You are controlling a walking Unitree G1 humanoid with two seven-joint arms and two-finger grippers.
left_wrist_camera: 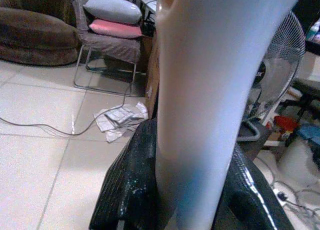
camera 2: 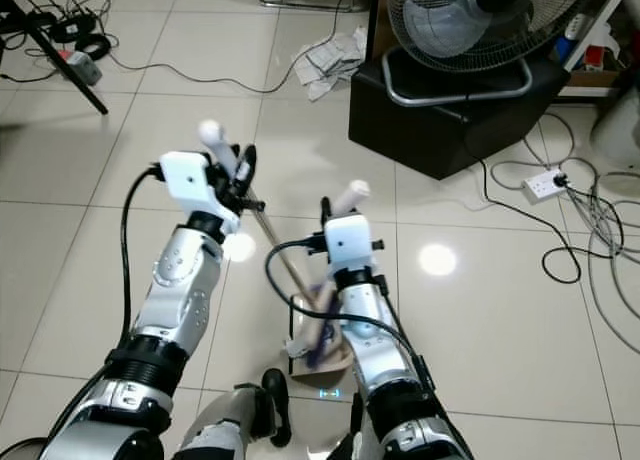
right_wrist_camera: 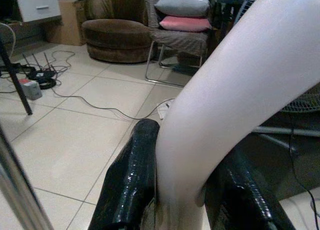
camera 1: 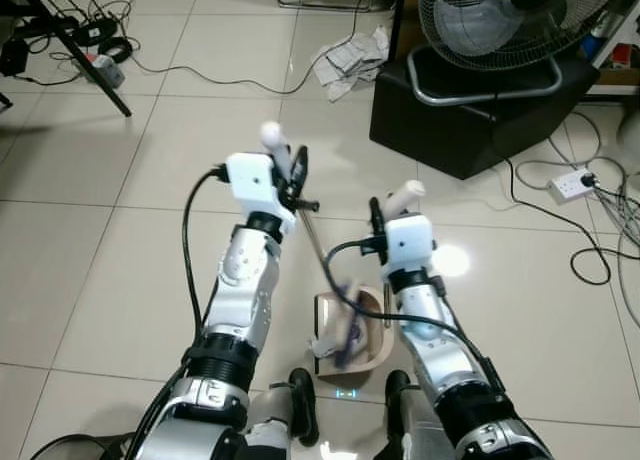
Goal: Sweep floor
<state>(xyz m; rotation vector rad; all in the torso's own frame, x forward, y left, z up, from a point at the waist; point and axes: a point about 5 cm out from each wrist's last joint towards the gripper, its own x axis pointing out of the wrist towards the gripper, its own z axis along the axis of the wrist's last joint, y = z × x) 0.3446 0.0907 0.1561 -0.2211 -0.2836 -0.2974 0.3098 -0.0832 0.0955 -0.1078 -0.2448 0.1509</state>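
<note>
Grippers clamped on white handles: left gripper (camera 1: 297,170) on broom handle (camera 1: 272,135), right gripper (camera 1: 378,220) on dustpan handle (camera 1: 406,192).
Crumpled paper (camera 1: 352,58), cables (camera 1: 240,80) and black fan base (camera 1: 470,115) lay ahead on the tiles.

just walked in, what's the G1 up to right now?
Sweeping setup. The left gripper is shut on a white broom handle, its metal shaft slanting down to the bristles at the dustpan by the robot's feet. The right gripper is shut on the dustpan's white handle. Crumpled paper lies on the tiled floor ahead, near the black box under the fan, not yet swept.
</note>
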